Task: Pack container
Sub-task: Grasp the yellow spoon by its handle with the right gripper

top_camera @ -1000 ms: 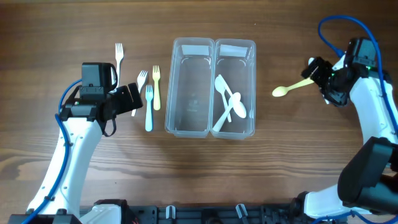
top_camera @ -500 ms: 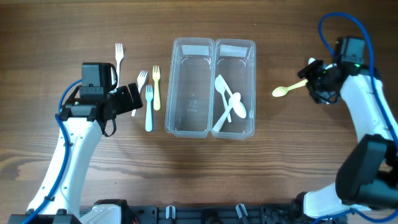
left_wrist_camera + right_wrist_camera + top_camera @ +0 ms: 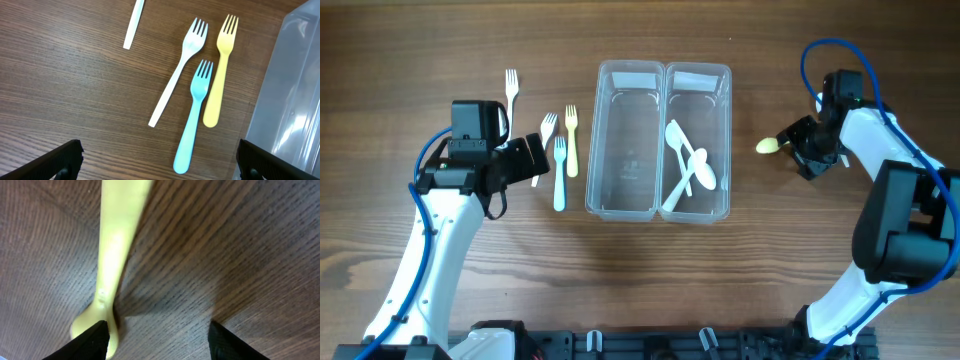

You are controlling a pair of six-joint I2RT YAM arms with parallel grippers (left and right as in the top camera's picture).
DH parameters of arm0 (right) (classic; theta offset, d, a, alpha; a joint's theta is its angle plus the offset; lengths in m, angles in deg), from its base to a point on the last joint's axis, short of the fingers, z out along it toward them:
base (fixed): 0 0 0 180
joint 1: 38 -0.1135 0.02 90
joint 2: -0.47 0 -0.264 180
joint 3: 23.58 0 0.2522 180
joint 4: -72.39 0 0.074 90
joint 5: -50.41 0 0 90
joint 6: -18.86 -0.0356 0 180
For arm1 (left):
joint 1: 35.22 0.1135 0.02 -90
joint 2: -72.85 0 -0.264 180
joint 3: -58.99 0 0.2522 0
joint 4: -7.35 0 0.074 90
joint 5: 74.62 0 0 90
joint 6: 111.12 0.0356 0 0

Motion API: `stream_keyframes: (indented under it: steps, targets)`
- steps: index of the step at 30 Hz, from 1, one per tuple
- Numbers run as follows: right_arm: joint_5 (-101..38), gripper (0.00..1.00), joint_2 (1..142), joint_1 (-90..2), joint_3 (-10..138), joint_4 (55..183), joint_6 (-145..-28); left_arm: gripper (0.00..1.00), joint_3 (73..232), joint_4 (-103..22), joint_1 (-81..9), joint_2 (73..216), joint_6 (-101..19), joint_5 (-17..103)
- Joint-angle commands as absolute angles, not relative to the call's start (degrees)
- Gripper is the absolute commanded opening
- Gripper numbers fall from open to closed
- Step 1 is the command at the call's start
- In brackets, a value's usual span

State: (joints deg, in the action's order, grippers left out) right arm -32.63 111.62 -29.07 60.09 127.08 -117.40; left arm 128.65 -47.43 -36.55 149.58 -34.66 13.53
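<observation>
The right gripper (image 3: 160, 337) stands open, low over the table (image 3: 240, 255). Its two black fingers (image 3: 227, 342) are well apart, with bare wood between them, and it has hold of nothing. The yellow spoon (image 3: 117, 245) lies flat on the wood. One rounded end of it rests just beside the finger at the left of the wrist view; whether the two touch I cannot tell. From overhead, this gripper sits to the right of the container (image 3: 663, 70). Only the spoon's bowl shows at the gripper's left side, apart from the container's right wall.

The container has two compartments side by side, and the right one holds white spoons (image 3: 685, 165) lying across each other.

The left gripper (image 3: 160, 162) is spread wide, its fingers at the lower corners of its wrist view, and it grips nothing. It hangs over the wood left of the container. Just ahead of it lie the white fork (image 3: 179, 70), the blue fork (image 3: 194, 117) and the yellow fork (image 3: 221, 70), flat and close together, with their tines pointing far. The yellow fork is nearest the container. A second white fork (image 3: 511, 88) lies apart, farther left and far.
</observation>
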Motion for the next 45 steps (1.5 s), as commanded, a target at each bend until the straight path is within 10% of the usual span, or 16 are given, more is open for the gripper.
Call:
stream_keyframes:
  steps: [1,30,45]
  targets:
    - [-34.1,0.63,113.2,-29.1,60.1,127.1,-117.7,1.00,129.4,-47.4,-36.1,149.7,-33.3,12.9]
    - [-33.9,0.58,120.9,-29.5,64.9,130.1,-125.1,1.00,129.4,-47.4,-36.1,149.7,-33.3,12.9]
    - [-41.3,0.37,120.9,-29.6,65.0,138.2,-114.1,1.00,129.4,-47.4,-36.1,149.7,-33.3,12.9]
